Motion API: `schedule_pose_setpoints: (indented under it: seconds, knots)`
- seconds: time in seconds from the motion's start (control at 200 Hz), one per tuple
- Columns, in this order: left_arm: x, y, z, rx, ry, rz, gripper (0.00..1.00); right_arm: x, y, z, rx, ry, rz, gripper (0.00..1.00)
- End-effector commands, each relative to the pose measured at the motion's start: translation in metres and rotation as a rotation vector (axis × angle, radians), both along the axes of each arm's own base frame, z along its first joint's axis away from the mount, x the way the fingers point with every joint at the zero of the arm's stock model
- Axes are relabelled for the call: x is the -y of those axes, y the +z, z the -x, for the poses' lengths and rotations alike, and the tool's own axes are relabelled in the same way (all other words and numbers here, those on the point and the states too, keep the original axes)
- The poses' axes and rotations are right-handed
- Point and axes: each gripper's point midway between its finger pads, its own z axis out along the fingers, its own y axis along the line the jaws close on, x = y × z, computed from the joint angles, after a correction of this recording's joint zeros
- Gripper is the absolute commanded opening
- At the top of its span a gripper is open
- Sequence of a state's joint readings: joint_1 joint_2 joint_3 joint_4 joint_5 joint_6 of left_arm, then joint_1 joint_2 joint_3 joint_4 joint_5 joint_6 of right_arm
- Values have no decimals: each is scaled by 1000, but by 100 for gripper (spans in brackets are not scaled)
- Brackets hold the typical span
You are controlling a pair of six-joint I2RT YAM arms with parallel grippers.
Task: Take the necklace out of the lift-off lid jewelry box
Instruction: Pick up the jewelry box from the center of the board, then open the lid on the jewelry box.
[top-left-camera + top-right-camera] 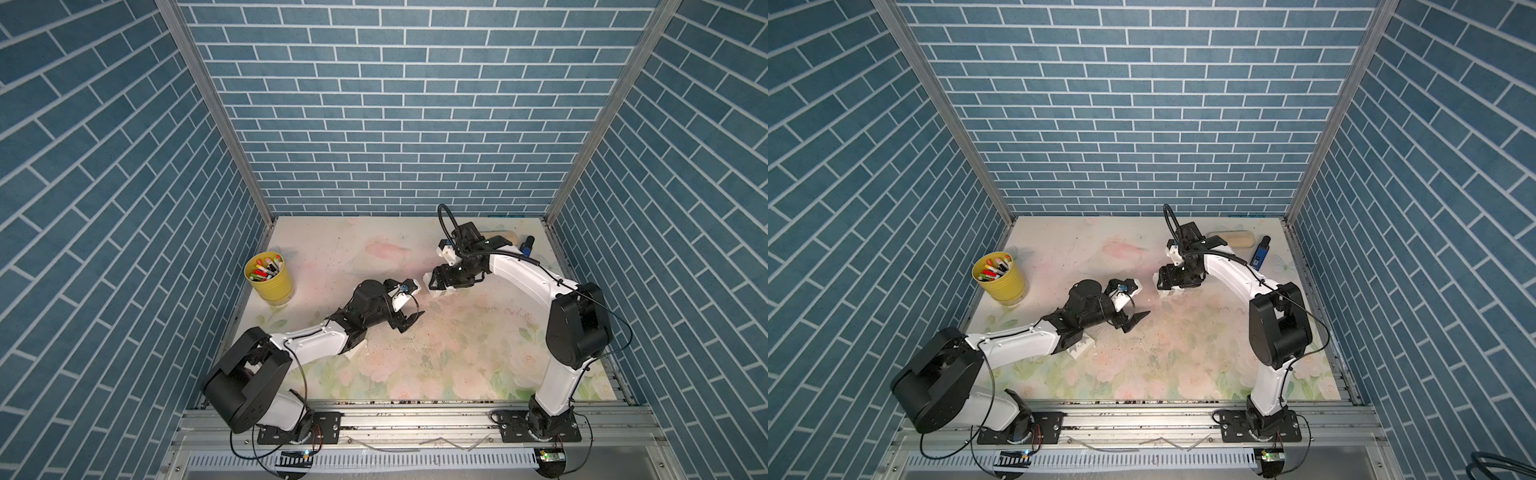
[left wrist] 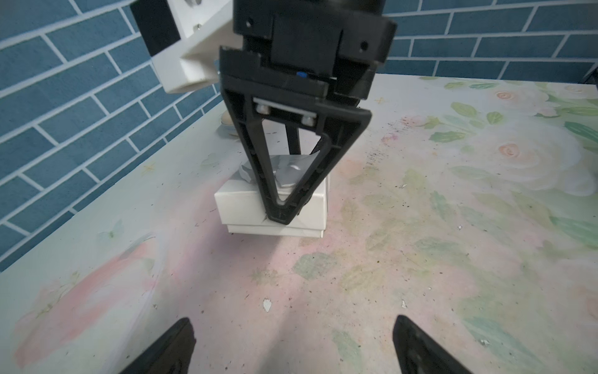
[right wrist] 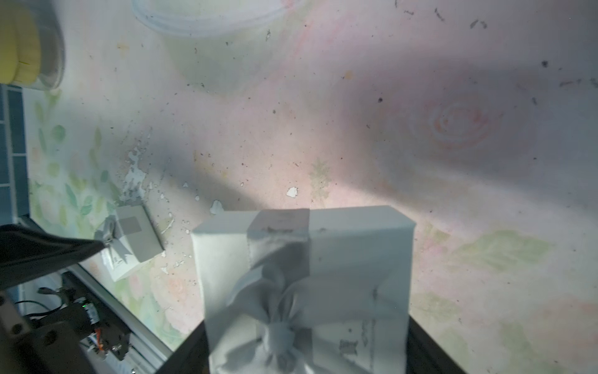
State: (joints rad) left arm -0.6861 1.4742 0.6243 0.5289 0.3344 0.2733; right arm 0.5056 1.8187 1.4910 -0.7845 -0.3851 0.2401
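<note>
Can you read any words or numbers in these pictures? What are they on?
No text here can be read.
Small grey print on the white cardboard jewelry box with a grey ribbon bow: too blurred to read.
Labels on the colourful markers in the yellow round cup: too small to read.

Yellow cup (image 1: 279, 287) holds markers (image 1: 266, 269); blue gadget (image 1: 1261, 252) lies beside beige block (image 1: 1235, 240).

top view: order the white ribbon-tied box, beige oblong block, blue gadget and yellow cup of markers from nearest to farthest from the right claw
1. White ribbon-tied box, gripped by the right claw.
2-3. Beige oblong block and blue gadget, back right: too close to call.
4. Yellow cup of markers, far over on the left side.
</note>
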Motion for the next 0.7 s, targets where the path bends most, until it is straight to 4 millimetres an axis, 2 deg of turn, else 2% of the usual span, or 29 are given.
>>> schedule_pose_setpoints:
  seconds: [0.0,0.205,0.35,0.385,0.69]
  knots:
    - [14,12,-2,22,-42,62,97,-4,18,19,-75,8,-79,72]
    - [19,11,-15,25,-13,83,96,-8,30,22,-90,23,-105,71]
    - [22,0,-20,-28,-25,92,94,-10,33,23,-95,31,-114,71]
    - [26,9,-26,-18,-29,115,94,-10,33,24,-99,33,-118,70]
    - [30,8,-36,-22,-46,158,90,-13,39,25,-110,40,-135,69]
